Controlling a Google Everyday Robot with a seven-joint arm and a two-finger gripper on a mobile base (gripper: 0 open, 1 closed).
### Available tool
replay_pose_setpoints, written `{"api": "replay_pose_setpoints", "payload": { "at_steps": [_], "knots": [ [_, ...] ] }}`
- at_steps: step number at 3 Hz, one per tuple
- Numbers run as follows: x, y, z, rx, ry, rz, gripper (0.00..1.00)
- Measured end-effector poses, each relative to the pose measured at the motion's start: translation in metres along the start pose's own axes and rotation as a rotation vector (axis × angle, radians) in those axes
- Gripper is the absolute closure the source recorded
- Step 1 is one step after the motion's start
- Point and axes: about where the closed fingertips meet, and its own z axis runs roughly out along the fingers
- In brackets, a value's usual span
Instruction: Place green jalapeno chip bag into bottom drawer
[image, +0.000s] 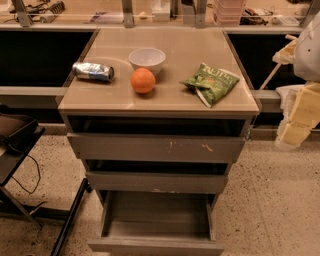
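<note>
Green jalapeno chip bag: where is it seen?

— It is laid flat on the cabinet top, near the edge at 3 o'clock, at about 3 o'clock from the orange and apart from it.

— How is its look described?

— A small, crinkled green foil bag is shown, with pale lettering across its upper part. A pale edge is seen along its lower side, running toward 5 o'clock. It is much larger than the orange.

— What else is set on the top?

— A white bowl is placed just beside the orange at 12 o'clock, and a crushed silver can is laid on its side at 9 o'clock.

— And the bottom drawer?

— It is found at 6 o'clock in the view, pulled well out below the two scuffed drawers. Its shallow grey-brown inside is exposed.

— Where is the gripper?

— It is seen at the 3 o'clock edge of the view, cream-coloured, well apart from the bag. It is fully parted.
</note>
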Motion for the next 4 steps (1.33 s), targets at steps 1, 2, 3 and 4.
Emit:
{"api": "replay_pose_setpoints", "payload": {
  "at_steps": [1,2,3,4],
  "knots": [
    [0.0,0.0,0.0,0.0,0.0,0.0,0.0],
    [-0.004,-0.012,0.001,0.004,-0.032,-0.01,0.0],
    [-0.018,-0.061,0.016,0.021,-0.12,-0.028,0.0],
    [-0.033,-0.132,0.056,0.021,-0.192,-0.001,0.0]
  ]
}}
